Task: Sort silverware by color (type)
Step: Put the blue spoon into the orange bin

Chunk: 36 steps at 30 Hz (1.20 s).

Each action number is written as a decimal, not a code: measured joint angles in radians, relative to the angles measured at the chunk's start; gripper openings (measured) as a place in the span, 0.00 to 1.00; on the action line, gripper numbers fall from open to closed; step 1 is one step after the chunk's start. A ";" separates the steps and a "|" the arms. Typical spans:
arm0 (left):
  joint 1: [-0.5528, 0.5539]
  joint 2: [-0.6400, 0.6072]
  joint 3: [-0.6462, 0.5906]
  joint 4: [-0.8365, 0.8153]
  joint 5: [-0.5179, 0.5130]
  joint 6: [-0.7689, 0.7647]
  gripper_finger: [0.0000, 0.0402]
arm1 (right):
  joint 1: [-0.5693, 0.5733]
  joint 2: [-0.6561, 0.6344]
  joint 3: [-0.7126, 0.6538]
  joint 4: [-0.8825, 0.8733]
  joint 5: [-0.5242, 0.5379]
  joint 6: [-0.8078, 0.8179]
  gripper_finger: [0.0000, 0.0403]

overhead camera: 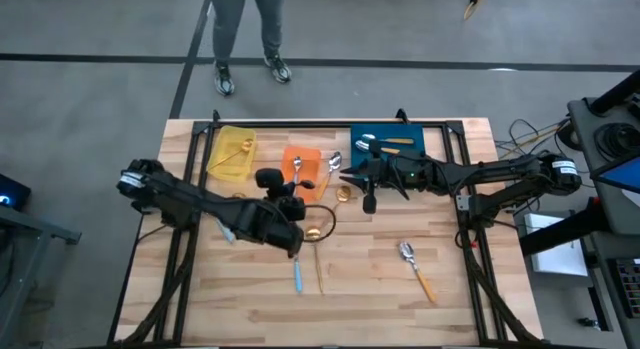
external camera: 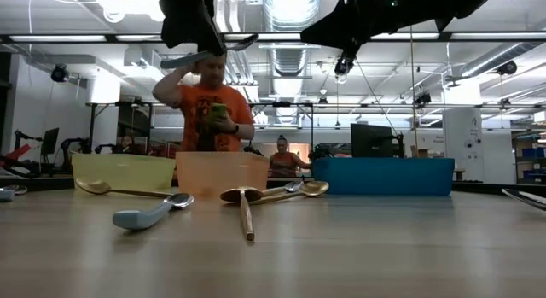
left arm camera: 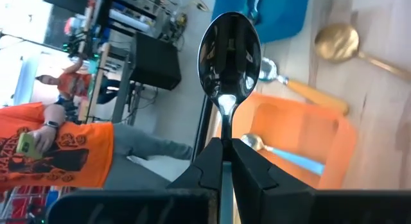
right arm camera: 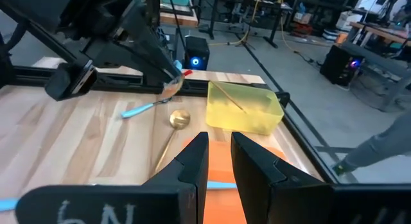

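My left gripper (left arm camera: 226, 161) (overhead camera: 292, 192) hovers at the near edge of the orange bin (overhead camera: 303, 161) and is shut on a spoon with a silver bowl (left arm camera: 229, 51). My right gripper (right arm camera: 219, 153) (overhead camera: 368, 197) hangs above the table between the orange bin and the blue bin (overhead camera: 410, 146), fingers slightly apart and empty. A blue-handled spoon (left arm camera: 286, 155) lies inside the orange bin. An orange-handled spoon (left arm camera: 302, 90) lies just outside the bin's wall. Loose on the wood lie a gold spoon (overhead camera: 343, 194), a blue-handled spoon (overhead camera: 297, 276), a thin gold one (overhead camera: 319, 261) and an orange-handled one (overhead camera: 417, 269). My left gripper pinches the spoon's neck (left arm camera: 225, 124) just below the bowl between its two fingers; the handle runs back between them and shows light blue. The spoon lies along the fingers, lifted clear, with its bowl sticking out past the fingertips above the orange bin's rim (left arm camera: 302, 112).
The yellow bin (overhead camera: 231, 154) holds a thin gold spoon. The blue bin holds spoons, one with an orange handle (overhead camera: 392, 141). A person in an orange shirt (external camera: 213, 114) stands beyond the far edge. A black frame rims the table. Bare wood lies at the near left (overhead camera: 220, 289).
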 joint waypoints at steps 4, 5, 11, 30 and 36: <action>0.051 -0.047 -0.009 0.054 0.090 0.115 0.01 | 0.000 0.000 0.000 0.002 0.068 -0.026 0.15; 0.066 -0.067 -0.019 0.093 0.127 0.152 0.01 | 0.000 0.000 0.000 0.005 0.094 -0.035 0.15; 0.161 -0.236 -0.180 0.466 0.392 0.371 0.01 | -0.008 0.000 0.000 0.051 0.152 -0.087 0.15; 0.294 -0.434 -0.659 1.335 0.241 0.450 0.01 | -0.022 0.324 0.003 0.584 0.150 0.041 0.15; 0.294 -0.437 -0.689 1.335 0.166 0.451 0.01 | -0.022 0.435 0.049 0.721 0.152 0.071 0.15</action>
